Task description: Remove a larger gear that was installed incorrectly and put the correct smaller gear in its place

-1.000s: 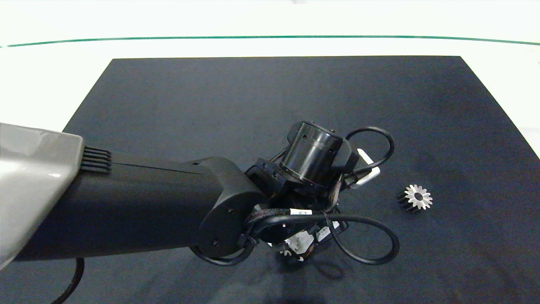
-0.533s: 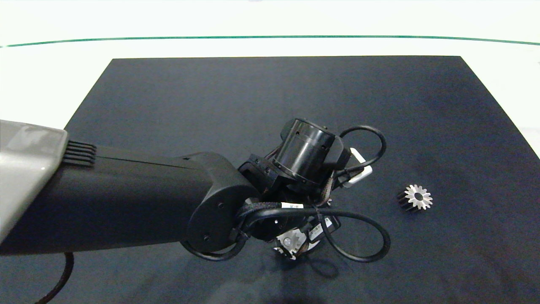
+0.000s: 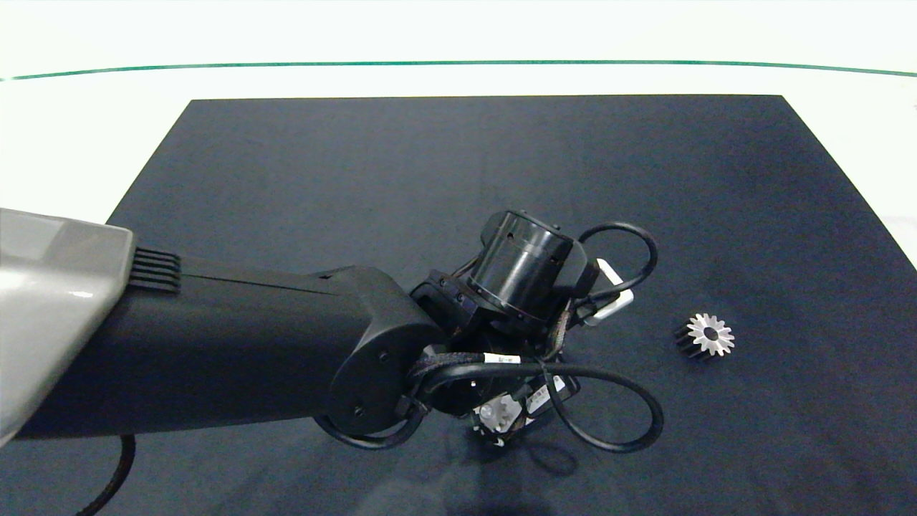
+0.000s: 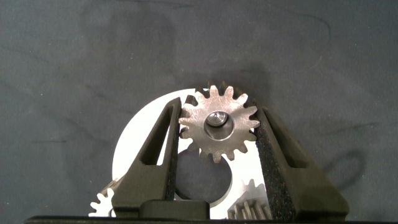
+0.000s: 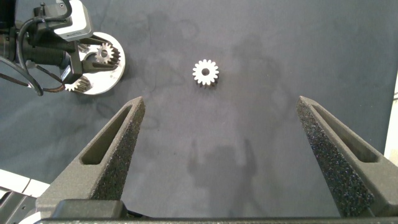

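The smaller gear (image 4: 219, 122) sits on the white round plate (image 4: 138, 134) with a pin showing through its centre hole, so I judge it seated or nearly so. The left gripper (image 4: 217, 109) is closed on it, one finger against its teeth on each side. Two other small gears (image 4: 104, 202) peek from the plate's edge nearby.

Over the last second the left arm has drifted slightly toward 10 o'clock in the head view and come back, which looks like wiggling the teeth into mesh. The larger gear (image 3: 706, 335) has not moved. It lies on the dark mat (image 3: 430, 158) at 3 o'clock from the plate, well apart, so removal is done. The right gripper (image 5: 221, 102) hangs wide open and empty above the mat.
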You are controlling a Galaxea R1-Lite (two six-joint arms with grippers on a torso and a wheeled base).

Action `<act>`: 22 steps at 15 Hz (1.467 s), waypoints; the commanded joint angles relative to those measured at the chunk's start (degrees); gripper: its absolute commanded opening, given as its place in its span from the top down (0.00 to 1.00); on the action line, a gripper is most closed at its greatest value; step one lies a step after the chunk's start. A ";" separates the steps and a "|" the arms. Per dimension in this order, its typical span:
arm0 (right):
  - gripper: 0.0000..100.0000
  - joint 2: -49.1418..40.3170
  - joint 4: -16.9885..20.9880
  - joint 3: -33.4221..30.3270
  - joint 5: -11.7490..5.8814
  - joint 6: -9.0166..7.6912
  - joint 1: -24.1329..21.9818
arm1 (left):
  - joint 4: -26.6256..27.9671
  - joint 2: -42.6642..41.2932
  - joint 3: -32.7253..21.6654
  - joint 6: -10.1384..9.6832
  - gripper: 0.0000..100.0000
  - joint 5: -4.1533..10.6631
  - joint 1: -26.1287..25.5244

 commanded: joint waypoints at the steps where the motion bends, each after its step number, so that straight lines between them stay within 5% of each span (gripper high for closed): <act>1: 0.00 -0.02 0.16 0.61 -0.06 0.47 0.04 | 0.22 0.66 -0.04 0.20 0.78 0.08 0.08; 2: 0.00 -0.02 0.16 0.61 -0.06 0.82 0.04 | 0.30 0.66 -0.04 0.20 0.00 0.08 -0.01; 11: 0.00 0.07 0.16 0.44 -0.06 0.91 -0.04 | 3.20 -4.79 0.66 -0.50 0.00 0.08 -0.01; 14: 0.00 0.07 0.16 0.00 -0.59 1.88 -0.48 | 3.64 -12.35 6.64 -3.31 0.00 0.95 0.43; 19: 0.00 -0.90 0.16 -0.97 -1.56 1.88 -6.02 | 3.56 -30.19 20.00 -3.31 0.00 1.75 14.23; 22: 0.00 -1.96 0.08 -1.58 -2.00 1.88 -14.37 | 3.64 -44.87 29.75 -2.96 0.00 1.66 23.90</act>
